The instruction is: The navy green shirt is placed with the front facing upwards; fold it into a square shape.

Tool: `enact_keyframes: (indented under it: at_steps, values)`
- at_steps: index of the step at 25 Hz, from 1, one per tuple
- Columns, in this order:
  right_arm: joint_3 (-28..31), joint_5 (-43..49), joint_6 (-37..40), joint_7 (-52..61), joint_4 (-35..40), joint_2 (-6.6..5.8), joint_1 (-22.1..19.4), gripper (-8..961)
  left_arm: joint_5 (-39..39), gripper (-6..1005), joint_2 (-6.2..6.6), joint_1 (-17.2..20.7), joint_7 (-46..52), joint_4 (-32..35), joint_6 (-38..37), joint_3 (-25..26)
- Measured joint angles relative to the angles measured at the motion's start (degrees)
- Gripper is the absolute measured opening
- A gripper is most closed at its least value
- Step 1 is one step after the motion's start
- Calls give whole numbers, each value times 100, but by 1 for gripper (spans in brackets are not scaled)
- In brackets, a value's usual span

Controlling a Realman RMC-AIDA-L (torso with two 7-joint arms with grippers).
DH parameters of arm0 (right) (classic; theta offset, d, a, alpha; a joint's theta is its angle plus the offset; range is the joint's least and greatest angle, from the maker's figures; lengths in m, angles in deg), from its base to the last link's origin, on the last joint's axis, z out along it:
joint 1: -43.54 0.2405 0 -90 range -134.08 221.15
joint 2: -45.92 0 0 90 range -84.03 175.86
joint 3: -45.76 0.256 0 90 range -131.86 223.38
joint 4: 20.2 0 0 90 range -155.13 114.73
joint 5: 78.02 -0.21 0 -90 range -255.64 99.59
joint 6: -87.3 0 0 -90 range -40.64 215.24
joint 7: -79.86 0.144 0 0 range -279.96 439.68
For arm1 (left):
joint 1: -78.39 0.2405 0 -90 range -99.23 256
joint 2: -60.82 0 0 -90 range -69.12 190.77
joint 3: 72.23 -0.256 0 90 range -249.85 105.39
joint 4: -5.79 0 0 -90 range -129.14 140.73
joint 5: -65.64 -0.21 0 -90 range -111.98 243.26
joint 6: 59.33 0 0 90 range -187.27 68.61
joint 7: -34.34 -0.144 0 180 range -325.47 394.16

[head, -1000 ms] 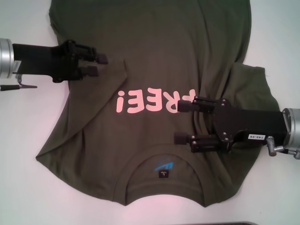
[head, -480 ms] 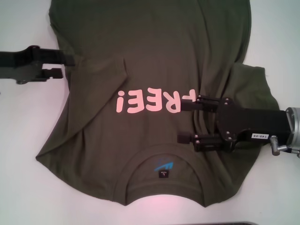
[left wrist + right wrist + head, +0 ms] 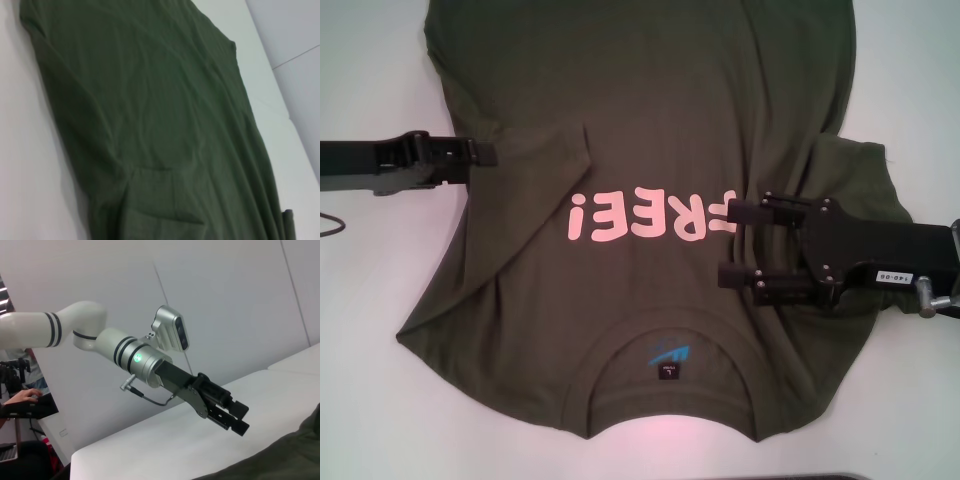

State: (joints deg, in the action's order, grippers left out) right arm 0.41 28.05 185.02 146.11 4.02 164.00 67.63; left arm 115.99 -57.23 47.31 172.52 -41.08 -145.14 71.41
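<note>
The navy green shirt (image 3: pixel 650 150) lies flat on the white table (image 3: pixel 370 350), pink lettering (image 3: pixel 645 217) face-up, collar nearest the robot, right side bunched under the right gripper (image 3: pixel 728 242), jaws apart; the left gripper (image 3: pixel 488 154), fingers partly open, hovers at the left edge.

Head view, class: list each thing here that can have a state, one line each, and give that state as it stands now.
Navy green shirt: front up, pink letters showing, spread on the table, only the left sleeve folded inward, not yet square.
Left gripper: at the shirt's left edge, fingers partly open, holding nothing that shows.
Right gripper: above the shirt beside the lettering, open, empty.
Collar label: visible, lying flat inside the neck.
</note>
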Motion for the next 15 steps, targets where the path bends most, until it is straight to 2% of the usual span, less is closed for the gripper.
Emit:
enact_keyframes:
  at_steps: [4,15]
  values:
    - [0,6,-23,11,31,-14,-12,888,-17,612,-57,-28,-4,30,369,-102]
    - [1,10,-49,33,154,-12,-2,888,-128,613,-20,-56,137,133,1093,-525]
